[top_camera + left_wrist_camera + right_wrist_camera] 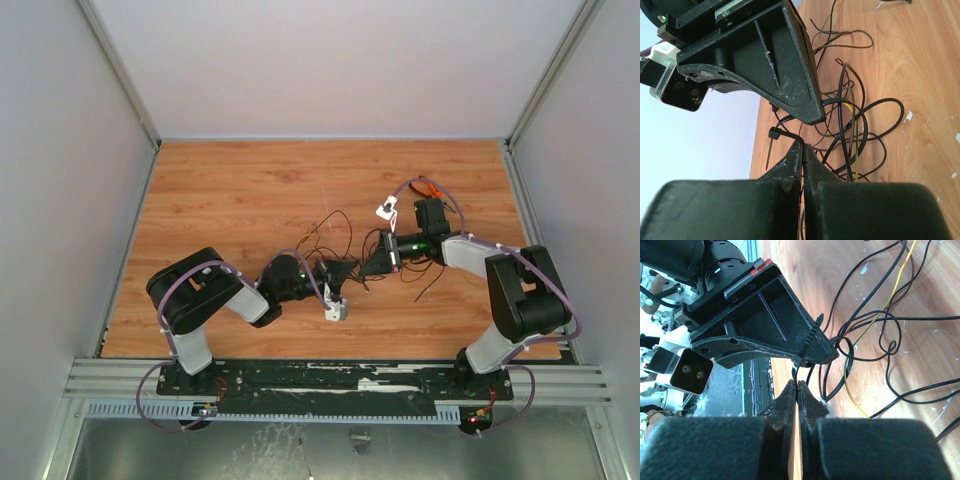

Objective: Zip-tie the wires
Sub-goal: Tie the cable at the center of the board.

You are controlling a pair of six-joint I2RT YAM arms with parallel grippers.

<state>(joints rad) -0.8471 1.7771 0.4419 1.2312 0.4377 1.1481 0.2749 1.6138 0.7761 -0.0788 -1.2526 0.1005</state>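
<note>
The wires (335, 235) are a loose tangle of thin black strands, with one yellow, on the wooden table between the two arms. They also show in the left wrist view (860, 125) and the right wrist view (875, 325). A black zip tie (774, 133) with a small square head loops by the strands; it also shows in the right wrist view (799, 360). My left gripper (803, 145) is shut on its strap next to the head. My right gripper (797, 383) is shut on the strap just below the head. The two grippers meet tip to tip (358, 268).
Orange-handled pliers (430, 188) lie at the back right behind the right arm. More wire ends trail right of the right gripper (430, 275). Grey walls close the table on three sides.
</note>
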